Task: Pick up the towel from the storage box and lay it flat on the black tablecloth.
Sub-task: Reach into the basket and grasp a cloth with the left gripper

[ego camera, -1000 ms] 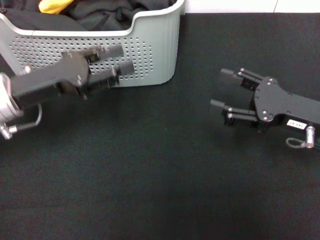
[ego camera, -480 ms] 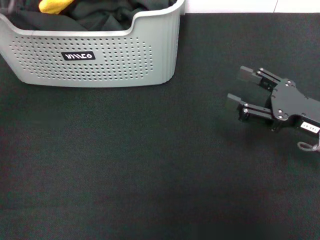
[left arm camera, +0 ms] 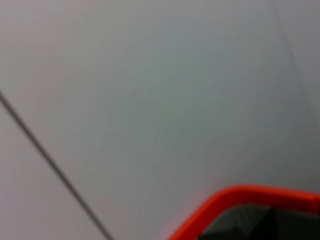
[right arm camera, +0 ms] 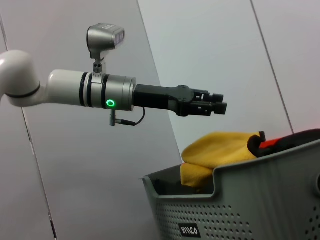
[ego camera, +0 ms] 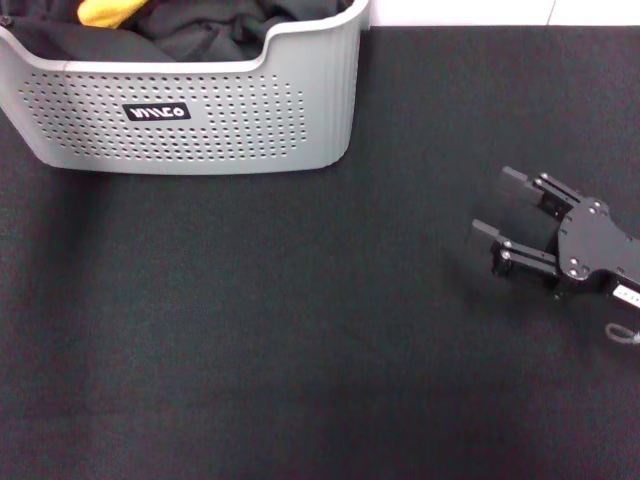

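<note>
**Supervisor:** Where is the towel?

**Me:** I see the towel (ego camera: 110, 11) still inside the storage box (ego camera: 200, 110), bunched up at the back of it, on top of dark black clothing (ego camera: 215, 30). From the right wrist view the towel (right arm camera: 220, 150) is a folded yellow heap rising above the box's rim (right arm camera: 240, 175), with a bit of red-orange showing just beside it.

**Supervisor:** And the box itself?

**Me:** It stands on the black tablecloth (ego camera: 300, 330), which covers the worktop. Its logo label (ego camera: 156, 112) faces my head camera.

**Supervisor:** Left arm?

**Me:** I don't see it from the head camera. In the right wrist view the left end effector (right arm camera: 217, 106) is held up in the air above the storage box, higher than the towel and apart from it. Its fingers look partly open and carry nothing, as far as I can tell from the side. The left wrist camera gives me only a pale wall and an orange-red edge (left arm camera: 240, 197).

**Supervisor:** Right arm?

**Me:** The right end effector (ego camera: 505, 205) is low over the tablecloth, well to the right of the storage box, its fingers spread apart and empty, pointing towards the box.
</note>
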